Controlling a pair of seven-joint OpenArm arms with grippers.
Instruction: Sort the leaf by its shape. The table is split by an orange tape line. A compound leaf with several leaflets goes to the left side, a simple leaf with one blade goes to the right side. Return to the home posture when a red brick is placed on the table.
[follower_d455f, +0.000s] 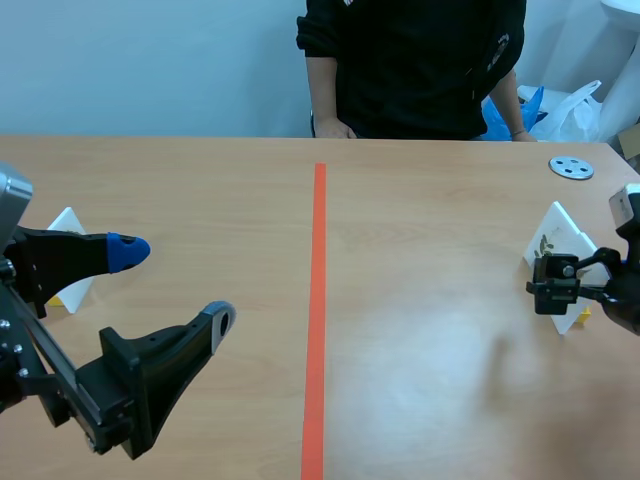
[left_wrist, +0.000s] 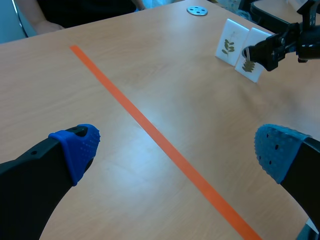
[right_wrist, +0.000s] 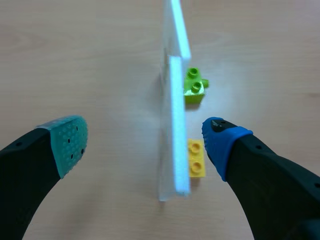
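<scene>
— Orange tape line (follower_d455f: 319, 300) runs straight down the wooden bench (follower_d455f: 420, 400), with an arm low on either side of it!
— Look right: two white cards stand upright there, well away from the line. The near leaf card (left_wrist: 252, 67) sits right between the right jaws.
— Gripped?
— No. From the right wrist it's edge-on. The grey-green pad (right_wrist: 67, 142) is wide on one side and the blue pad (right_wrist: 220, 137) closer on the other, with a gap at both. Wide open, holding nothing.
— And at its foot?
— A yellow brick (right_wrist: 196, 159) sits against the card on the blue-pad side. A green brick (right_wrist: 194, 87) lies further ahead, beside the far leaf card (right_wrist: 176, 30).
— The leaves themselves?
— The left wrist view shows a green sprig printed on each face, too small to call the shapes.
— Left jaws?
— Spread wide over bare wood on the left side, the blue pads (left_wrist: 80, 145) far apart with nothing between them. Another white card (follower_d455f: 68, 225) stands just beyond the upper finger.
— Across the bench, a person in black (follower_d455f: 410, 60), and a grey disc (follower_d455f: 571, 167) lies at the far right.
</scene>
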